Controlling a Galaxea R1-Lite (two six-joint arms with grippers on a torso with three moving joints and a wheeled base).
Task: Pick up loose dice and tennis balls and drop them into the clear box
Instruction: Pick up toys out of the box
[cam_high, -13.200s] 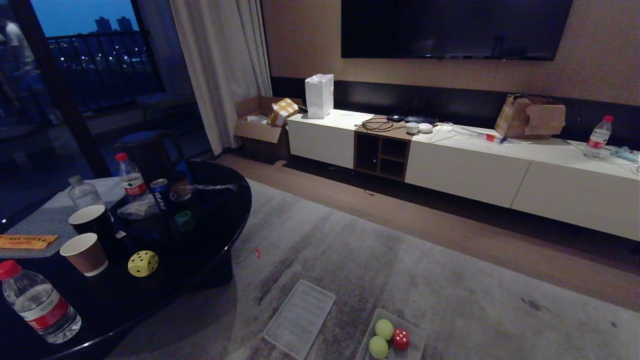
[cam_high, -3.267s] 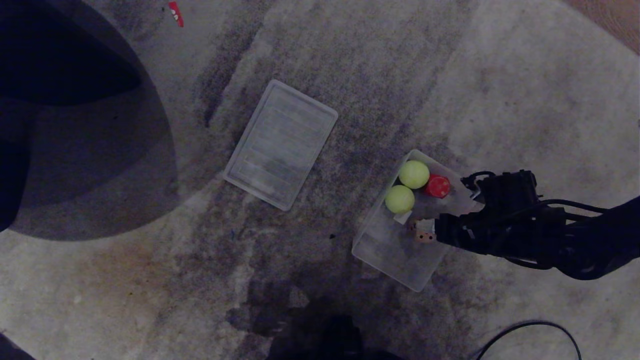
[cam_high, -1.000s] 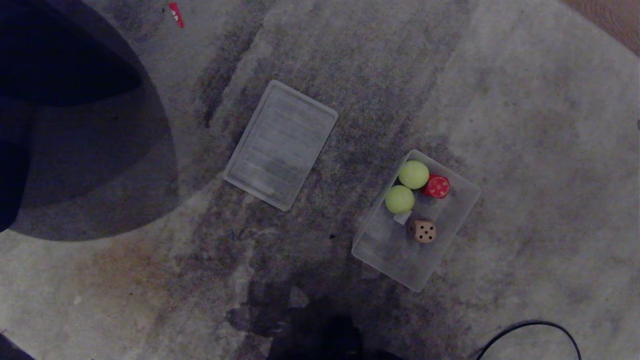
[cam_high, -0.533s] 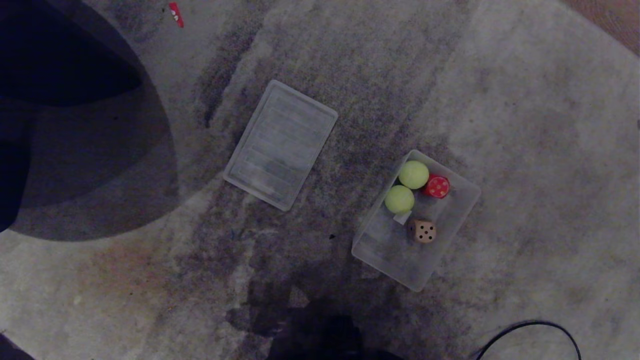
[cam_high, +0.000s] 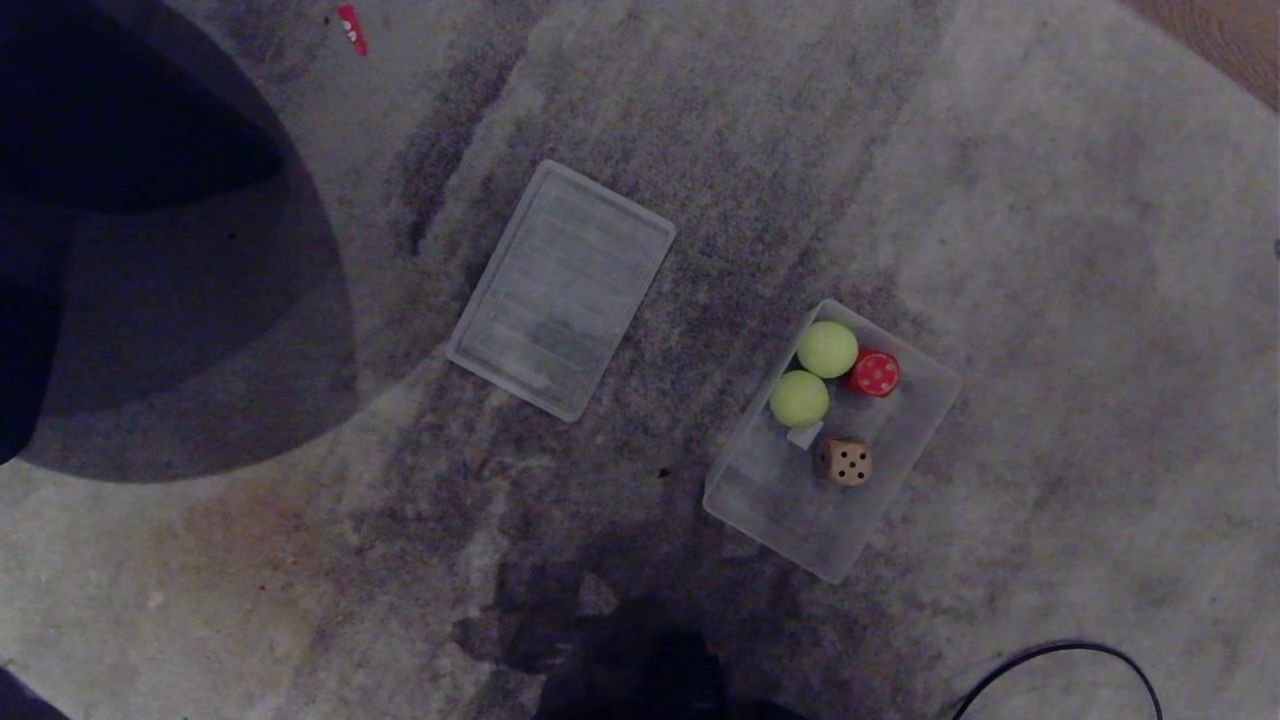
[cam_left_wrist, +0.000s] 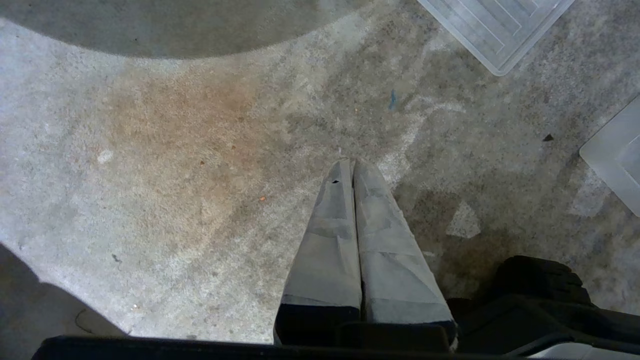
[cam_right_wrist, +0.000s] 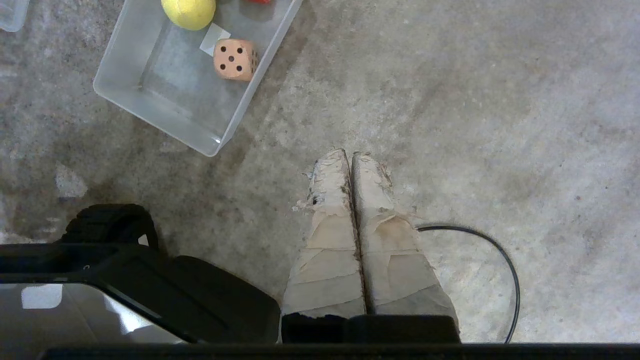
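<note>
Between picks, we judge: the clear box (cam_high: 905, 440), lower right of centre in the head view, holds two tennis balls (cam_high: 827, 349), a red die (cam_high: 875, 372) and a tan die (cam_high: 846, 461). Left gripper (cam_left_wrist: 351, 167) and right gripper (cam_right_wrist: 349, 157) are both pressed closed, empty, above carpet. Next we must locate remaining loose pieces; none visible here.

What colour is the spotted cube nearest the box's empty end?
Tan die with dark pips, clearest in the right wrist view.

It looks like a room in a home, seen from above at floor level. A worn, mottled grey carpet (cam_high: 1000, 200) covers nearly everything, with a strip of wooden floor (cam_high: 1245, 40) at one corner. Toys sit in a plastic box (cam_high: 800, 525), its lid (cam_high: 560, 290) nearby, and a black cable (cam_high: 1060, 660) trails across.
</note>
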